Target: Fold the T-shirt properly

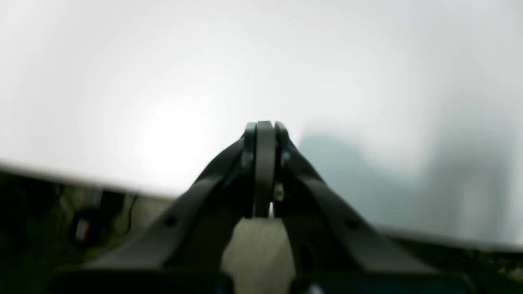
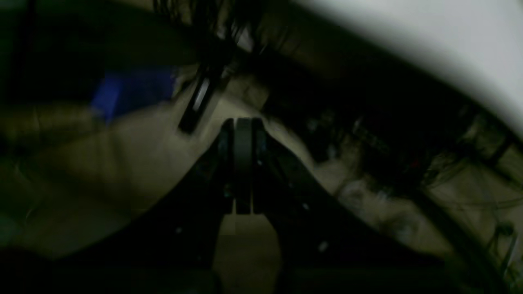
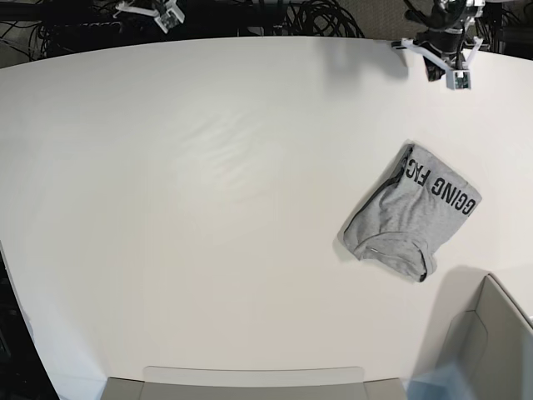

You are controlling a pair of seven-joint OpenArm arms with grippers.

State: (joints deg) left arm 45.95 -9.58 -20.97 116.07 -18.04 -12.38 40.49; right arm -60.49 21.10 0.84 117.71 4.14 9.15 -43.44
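A: Base view first: where are we seeing the T-shirt?

B: We are seeing it lying in a compact folded bundle on the white table, toward that view's right, tilted, with black lettering showing along its upper right edge.

A: And what are we finding at the arms?

B: We are watching both sitting at the table's far edge, well apart from the shirt. The left gripper is pointing over the pale tabletop in its own wrist view, its jaws pressed together with nothing between them.

A: The right gripper?

B: We are reading its jaws as closed and empty too, though that view is dark and blurred.
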